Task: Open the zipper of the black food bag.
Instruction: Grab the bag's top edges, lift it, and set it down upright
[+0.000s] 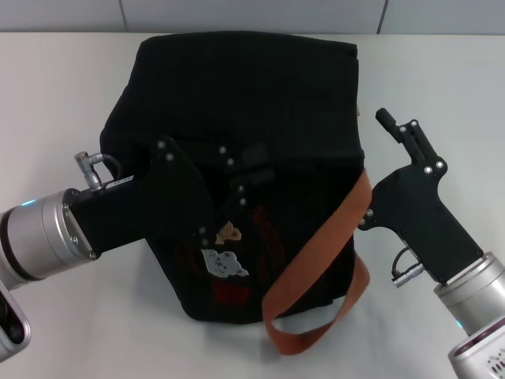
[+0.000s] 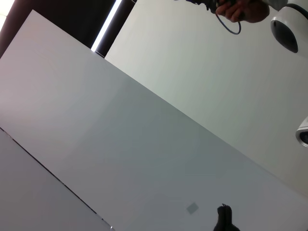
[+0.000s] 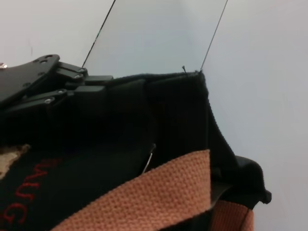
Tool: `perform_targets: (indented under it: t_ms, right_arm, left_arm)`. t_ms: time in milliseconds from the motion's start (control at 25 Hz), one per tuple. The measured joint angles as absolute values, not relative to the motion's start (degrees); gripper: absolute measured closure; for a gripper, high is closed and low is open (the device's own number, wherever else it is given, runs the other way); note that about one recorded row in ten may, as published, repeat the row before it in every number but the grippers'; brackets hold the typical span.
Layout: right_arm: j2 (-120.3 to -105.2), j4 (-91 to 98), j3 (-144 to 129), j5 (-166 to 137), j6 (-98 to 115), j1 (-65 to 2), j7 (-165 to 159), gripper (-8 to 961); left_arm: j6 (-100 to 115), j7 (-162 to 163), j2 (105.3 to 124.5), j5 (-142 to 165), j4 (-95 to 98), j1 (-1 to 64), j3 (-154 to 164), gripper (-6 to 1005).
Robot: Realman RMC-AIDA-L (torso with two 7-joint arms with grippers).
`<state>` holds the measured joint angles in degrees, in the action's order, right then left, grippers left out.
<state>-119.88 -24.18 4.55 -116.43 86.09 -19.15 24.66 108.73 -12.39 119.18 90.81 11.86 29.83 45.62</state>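
The black food bag lies on the white table, its red lettering and bear patches facing up. An orange-brown handle loops off its near right corner. My left gripper reaches in from the left over the bag's middle. In the right wrist view its two pads sit close together, pinching the bag's top fabric. My right gripper stands open at the bag's right side, one finger pointing away and the other by the handle. A small silver zipper tab shows just above the handle.
Bare white table surrounds the bag on the left, right and front. A pale wall runs behind it. The left wrist view shows mostly wall and ceiling panels.
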Motion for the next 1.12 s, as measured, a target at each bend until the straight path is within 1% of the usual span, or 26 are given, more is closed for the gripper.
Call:
perform_targets:
  t_ms: [240, 1000, 1120]
  right_arm:
    - [-119.88, -24.1, 3.9, -116.7, 85.5, -19.7, 24.9, 177]
    - [-119.88, -24.6, 3.7, -118.3, 84.0, -20.4, 29.8, 830]
    - [-119.88, -24.7, 3.6, -118.4, 84.0, -20.3, 31.3, 822]
  left_arm:
    - [108.8, -12.4, 119.18, 90.8, 11.9, 29.8, 45.6, 914]
    - [109.0, -12.4, 119.18, 90.9, 11.9, 29.7, 45.6, 915]
    - [109.0, -12.4, 119.18, 90.9, 11.9, 29.8, 45.6, 914]
